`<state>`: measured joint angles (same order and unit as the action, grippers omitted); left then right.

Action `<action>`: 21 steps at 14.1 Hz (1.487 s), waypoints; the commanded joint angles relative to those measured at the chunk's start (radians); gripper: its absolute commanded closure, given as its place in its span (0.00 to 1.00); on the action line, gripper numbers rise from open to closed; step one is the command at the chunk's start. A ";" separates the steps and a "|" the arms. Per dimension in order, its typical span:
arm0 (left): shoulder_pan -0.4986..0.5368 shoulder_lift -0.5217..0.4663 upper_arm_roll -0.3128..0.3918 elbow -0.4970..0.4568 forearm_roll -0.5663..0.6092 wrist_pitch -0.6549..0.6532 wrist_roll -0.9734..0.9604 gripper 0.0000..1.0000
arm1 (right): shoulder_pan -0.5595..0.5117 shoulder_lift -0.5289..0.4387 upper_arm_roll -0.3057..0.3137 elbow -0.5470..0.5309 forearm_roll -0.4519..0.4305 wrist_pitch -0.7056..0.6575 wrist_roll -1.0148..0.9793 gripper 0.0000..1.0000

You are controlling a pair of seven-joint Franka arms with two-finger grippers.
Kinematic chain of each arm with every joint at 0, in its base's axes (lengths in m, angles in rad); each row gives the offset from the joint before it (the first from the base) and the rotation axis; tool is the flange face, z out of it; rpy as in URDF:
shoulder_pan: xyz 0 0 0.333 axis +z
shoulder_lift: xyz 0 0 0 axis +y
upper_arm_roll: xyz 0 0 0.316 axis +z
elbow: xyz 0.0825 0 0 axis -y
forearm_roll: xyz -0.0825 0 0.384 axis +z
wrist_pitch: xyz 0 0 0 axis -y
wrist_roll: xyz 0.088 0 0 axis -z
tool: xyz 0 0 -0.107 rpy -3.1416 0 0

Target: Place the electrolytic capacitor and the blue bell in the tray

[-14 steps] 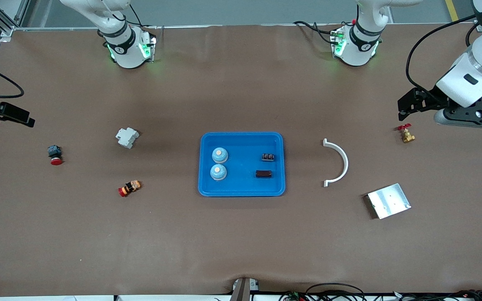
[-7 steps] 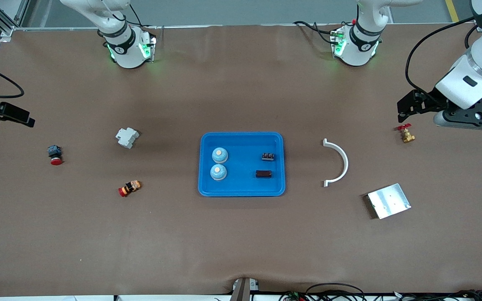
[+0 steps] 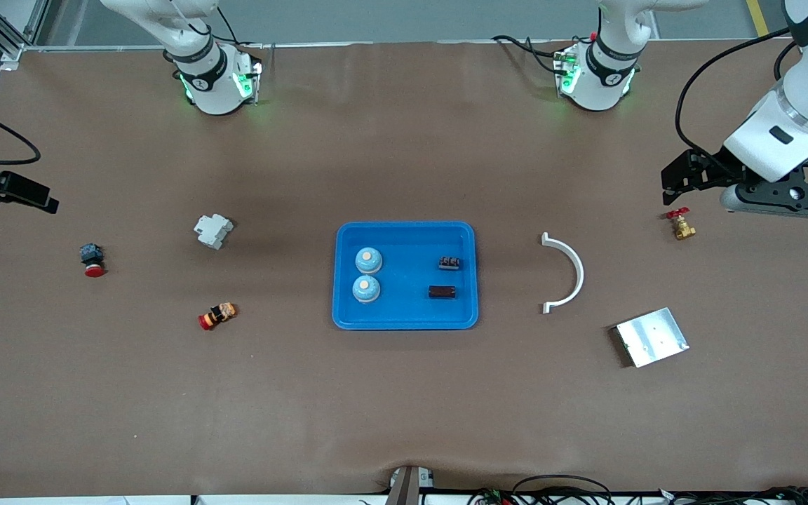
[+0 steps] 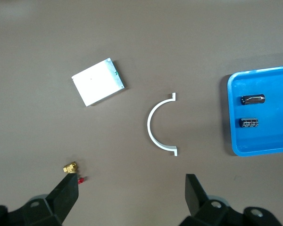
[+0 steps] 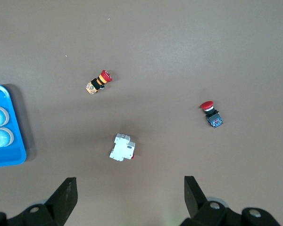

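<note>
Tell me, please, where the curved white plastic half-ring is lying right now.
The curved white plastic half-ring lies flat on the table between the bright-blue rectangular plastic tray and the flat silver metal plate, toward the left arm's end.

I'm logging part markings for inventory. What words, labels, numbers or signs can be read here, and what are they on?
None can be read.
The two capacitors in the tray: any print is too small.
The circuit breaker and the silver plate: no legible marking.
The round emblems on the arm bases: a symbol, not text.
</note>
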<state>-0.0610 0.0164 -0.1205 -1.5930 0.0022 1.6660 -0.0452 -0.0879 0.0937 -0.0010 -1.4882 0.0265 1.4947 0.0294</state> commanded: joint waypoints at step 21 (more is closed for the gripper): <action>-0.002 -0.004 -0.004 0.019 -0.014 0.005 0.007 0.00 | -0.006 -0.002 0.003 0.005 -0.008 -0.002 0.001 0.00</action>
<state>-0.0611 0.0163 -0.1241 -1.5815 0.0022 1.6698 -0.0443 -0.0889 0.0938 -0.0024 -1.4882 0.0265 1.4947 0.0293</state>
